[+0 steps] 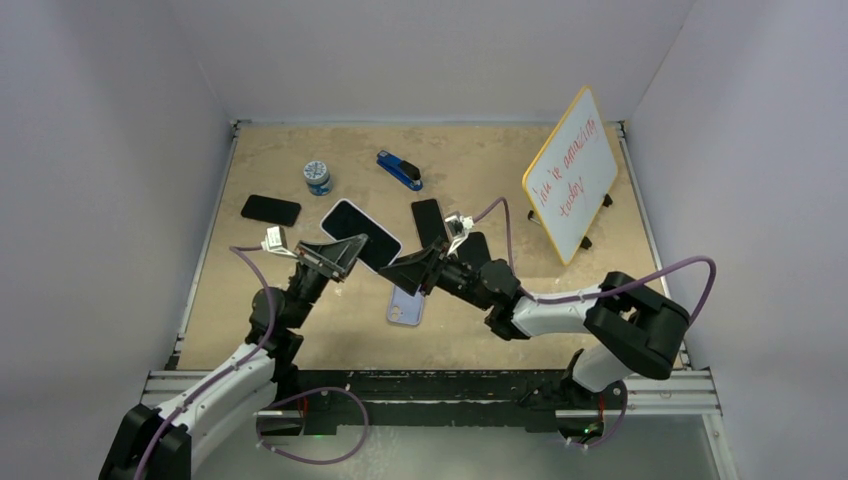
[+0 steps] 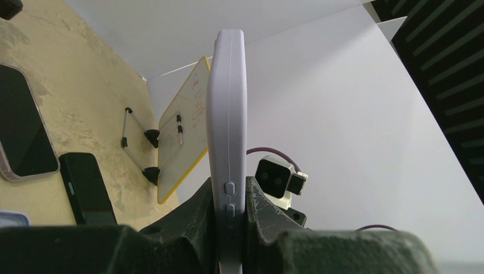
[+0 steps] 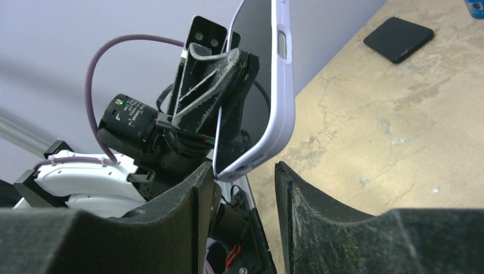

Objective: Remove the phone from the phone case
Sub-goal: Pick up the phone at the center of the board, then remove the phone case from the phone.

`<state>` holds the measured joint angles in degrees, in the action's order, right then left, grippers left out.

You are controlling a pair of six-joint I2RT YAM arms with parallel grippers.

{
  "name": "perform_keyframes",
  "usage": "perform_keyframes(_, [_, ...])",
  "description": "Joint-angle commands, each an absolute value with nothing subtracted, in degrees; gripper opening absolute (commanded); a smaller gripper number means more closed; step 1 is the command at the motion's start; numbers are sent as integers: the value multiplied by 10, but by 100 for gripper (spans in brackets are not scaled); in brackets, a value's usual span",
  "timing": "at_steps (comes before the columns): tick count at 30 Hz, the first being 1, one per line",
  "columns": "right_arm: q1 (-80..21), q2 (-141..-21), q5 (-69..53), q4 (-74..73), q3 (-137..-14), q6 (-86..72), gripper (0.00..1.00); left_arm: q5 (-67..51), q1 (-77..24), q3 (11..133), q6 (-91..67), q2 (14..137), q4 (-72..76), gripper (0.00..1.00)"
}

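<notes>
The left tool is clamped on the phone in its lilac case, held above the surface. The right tool, jaws apart, is just beside the phone's corner.

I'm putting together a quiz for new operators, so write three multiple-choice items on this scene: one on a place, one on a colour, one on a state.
1. Seen from the top camera, where on the table does the whiteboard stand?
A) near left
B) far right
C) centre, under the arms

2. What colour is the phone case held by the left claw?
A) black
B) yellow
C) lavender

3. How does the right claw stand?
A) open, at the lower corner of the phone
B) shut on nothing
C) shut on the whiteboard's edge

Answers:
1. B, because it stands propped by the right wall, towards the back.
2. C, because both wrist views show a pale lavender shell.
3. A, because a clear gap shows between its fingers.
</notes>
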<state>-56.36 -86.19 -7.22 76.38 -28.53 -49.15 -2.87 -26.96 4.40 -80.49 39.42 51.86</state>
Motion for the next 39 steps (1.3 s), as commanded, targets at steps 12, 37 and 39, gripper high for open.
perform_keyframes(12, [-566, -902, -168, 855, -340, -430, 34, -62, -268, 76, -841, 401, 604, 0])
perform_keyframes(37, [-521, -851, -264, 732, -308, -89, 3, -218, -266, 136, -821, 435, 471, 0])
perform_keyframes(39, [-521, -849, -280, 747, -301, -106, 12, -212, -266, 137, -805, 431, 474, 0])
